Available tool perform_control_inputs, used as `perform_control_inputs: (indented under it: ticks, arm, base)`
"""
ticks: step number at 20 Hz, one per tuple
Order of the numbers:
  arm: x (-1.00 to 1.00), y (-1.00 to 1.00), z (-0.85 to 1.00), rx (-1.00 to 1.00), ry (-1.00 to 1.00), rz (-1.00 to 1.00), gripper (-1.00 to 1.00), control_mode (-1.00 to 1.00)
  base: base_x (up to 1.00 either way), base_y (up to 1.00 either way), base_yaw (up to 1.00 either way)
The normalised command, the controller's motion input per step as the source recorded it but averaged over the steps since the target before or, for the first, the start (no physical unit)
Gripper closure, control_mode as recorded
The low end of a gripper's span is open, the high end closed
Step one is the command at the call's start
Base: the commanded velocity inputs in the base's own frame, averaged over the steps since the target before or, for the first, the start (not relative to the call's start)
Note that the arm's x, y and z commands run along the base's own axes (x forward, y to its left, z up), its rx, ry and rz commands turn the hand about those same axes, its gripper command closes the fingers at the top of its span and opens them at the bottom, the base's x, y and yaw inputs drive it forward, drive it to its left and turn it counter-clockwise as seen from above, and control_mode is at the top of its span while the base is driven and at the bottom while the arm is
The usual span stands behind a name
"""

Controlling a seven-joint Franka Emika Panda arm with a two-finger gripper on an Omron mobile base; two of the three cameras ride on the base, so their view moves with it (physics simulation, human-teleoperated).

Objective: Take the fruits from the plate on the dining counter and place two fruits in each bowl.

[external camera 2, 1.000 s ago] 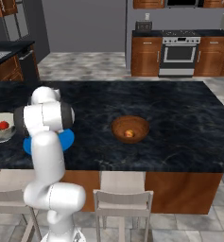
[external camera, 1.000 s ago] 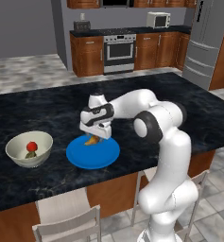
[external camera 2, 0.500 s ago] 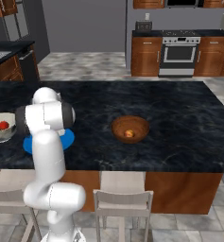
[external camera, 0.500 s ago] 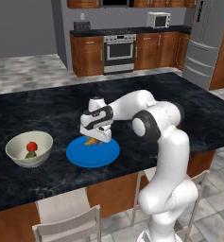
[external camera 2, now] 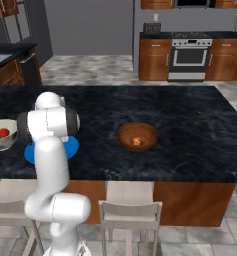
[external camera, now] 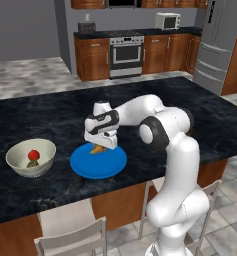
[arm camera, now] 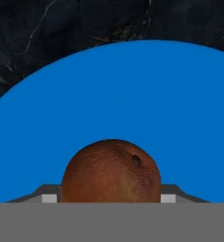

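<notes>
Counting: one orange fruit (arm camera: 111,171) on plate (arm camera: 132,94); two in bowl (external camera: 20,157).

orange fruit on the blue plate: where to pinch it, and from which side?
Across its widest middle, coming straight down from above. The orange fruit is round and sits alone on the flat blue plate, so nothing blocks either side. The gripper is already low over it, fingers flanking the fruit.

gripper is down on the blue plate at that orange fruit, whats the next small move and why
Probably finish closing, then lift straight up. In the hand view the orange fruit sits between the fingertips, low over the blue plate. The gripper is at the plate, and the cream-white bowl already holds a red fruit.
</notes>
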Motion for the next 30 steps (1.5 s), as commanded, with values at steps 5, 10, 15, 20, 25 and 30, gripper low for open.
perform_control_inputs:
  ticks: [5, 10, 15, 20, 25, 30]
  arm:
    - [-0.02, -0.03, 0.03, 0.0, -0.02, 0.0, 1.0, -1.0]
    - [-0.37, -0.36, 0.78, 0.04, -0.07, 0.05, 1.0, -1.0]
    - [-0.37, -0.39, 1.0, 0.0, -0.05, 0.07, 1.0, -1.0]
    - [0.05, -0.66, 0.94, -0.04, -0.1, 0.2, 1.0, -1.0]
    - [0.08, -0.98, 0.72, -0.02, -0.15, 0.27, 1.0, -1.0]
    - [0.0, -1.0, 0.33, -0.02, -0.22, 0.32, 1.0, -1.0]
  base:
    - [0.0, 0.0, 0.0]
    - [0.0, 0.0, 0.0]
    - [0.0, 0.0, 0.0]
    - [0.0, 0.0, 0.0]
    - [0.0, 0.0, 0.0]
    - [0.0, 0.0, 0.0]
